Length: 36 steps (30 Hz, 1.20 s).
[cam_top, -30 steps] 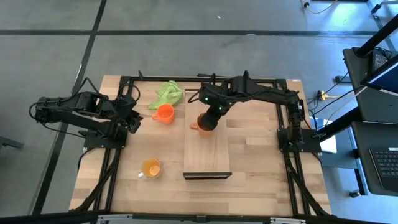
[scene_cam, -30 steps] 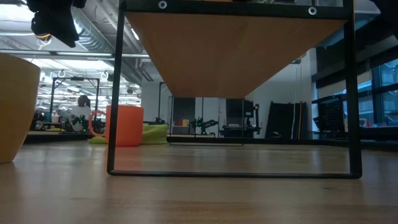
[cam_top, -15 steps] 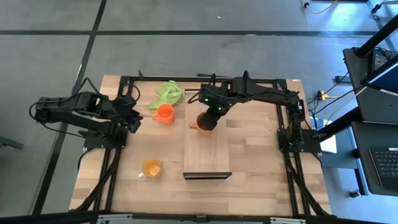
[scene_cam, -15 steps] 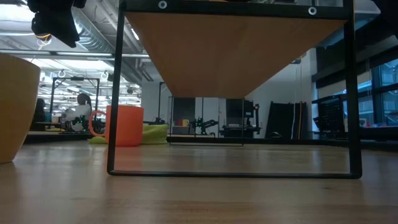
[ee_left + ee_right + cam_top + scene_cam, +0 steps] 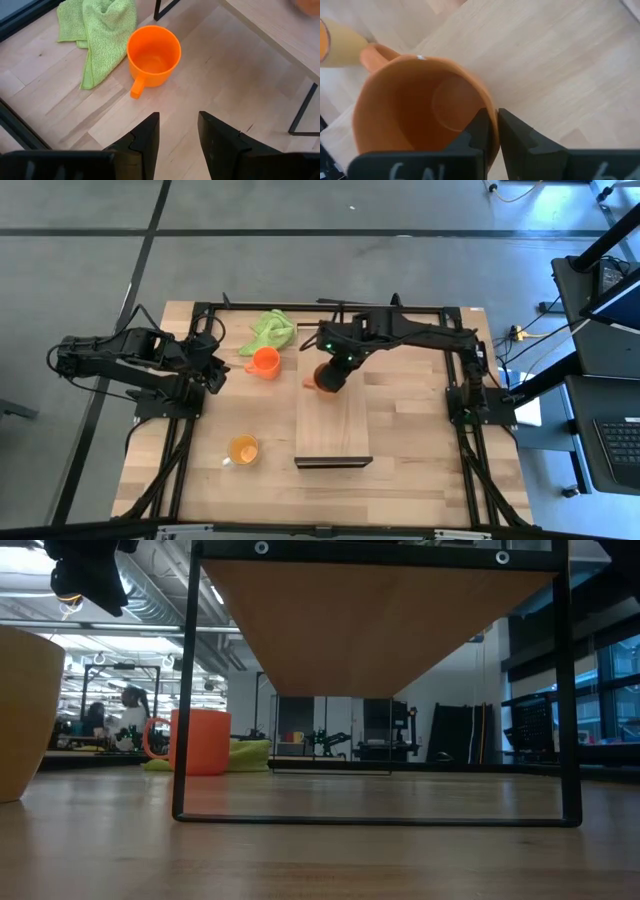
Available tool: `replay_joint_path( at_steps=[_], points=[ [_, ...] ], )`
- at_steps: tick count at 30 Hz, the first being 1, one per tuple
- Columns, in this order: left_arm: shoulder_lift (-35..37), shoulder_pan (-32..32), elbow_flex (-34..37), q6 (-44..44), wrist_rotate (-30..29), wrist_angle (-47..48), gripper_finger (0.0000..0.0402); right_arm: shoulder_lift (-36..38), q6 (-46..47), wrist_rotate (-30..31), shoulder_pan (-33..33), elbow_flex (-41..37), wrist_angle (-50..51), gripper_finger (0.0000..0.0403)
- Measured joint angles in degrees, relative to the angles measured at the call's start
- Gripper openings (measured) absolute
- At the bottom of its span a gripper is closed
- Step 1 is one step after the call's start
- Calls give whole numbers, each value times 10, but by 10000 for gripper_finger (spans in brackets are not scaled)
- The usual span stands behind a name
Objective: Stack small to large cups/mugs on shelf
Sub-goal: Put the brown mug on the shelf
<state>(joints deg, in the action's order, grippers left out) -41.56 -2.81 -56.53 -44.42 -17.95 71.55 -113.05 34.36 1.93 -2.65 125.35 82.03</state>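
The brownish-orange mug (image 5: 327,376) sits in my right gripper (image 5: 332,370), which is shut on it over the far left part of the light-wood shelf (image 5: 335,425). The bright red-orange mug (image 5: 265,363) stands upright on the table, left of the shelf, with its handle toward the left; it also shows as the red-orange mug (image 5: 152,54) in the left wrist view. The yellow-orange mug (image 5: 243,450) stands near the table's near left part. My left gripper (image 5: 175,135) is open, left of the red-orange mug and apart from it. My right gripper pinches the brownish-orange mug's wall at the rim (image 5: 492,107), one finger (image 5: 479,127) inside the mug and one finger (image 5: 515,132) outside. The fingers come from above. The mug's mouth faces up, and its handle (image 5: 372,52) points off the shelf's left edge. Whether its base rests on the shelf I cannot tell.
A lime-green cloth (image 5: 270,330) lies crumpled at the far edge, just beyond the red-orange mug. The shelf stands raised on dark end rails (image 5: 182,690), with open space under it. People show in the room beyond the table.
My right gripper has carried the brownish-orange mug a little toward the table's left and near edge, still shut on it. The other mugs and my left arm have kept still.
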Motion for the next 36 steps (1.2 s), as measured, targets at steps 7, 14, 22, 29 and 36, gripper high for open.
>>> replay_joint_path(
  at_steps=[7,14,22,29,36],
  points=[
    [0,0,0,0,0,0,128,-8,-2,-1,9,0,-1,37],
    [0,0,0,0,0,0,128,-8,-5,2,8,0,-1,37],
    [0,0,0,0,0,0,128,-8,-4,15,8,0,16,37],
    [0,0,0,0,0,0,128,-8,-2,15,8,0,18,54],
    [0,0,0,0,0,0,128,-8,-3,25,8,0,17,95]
  ],
)
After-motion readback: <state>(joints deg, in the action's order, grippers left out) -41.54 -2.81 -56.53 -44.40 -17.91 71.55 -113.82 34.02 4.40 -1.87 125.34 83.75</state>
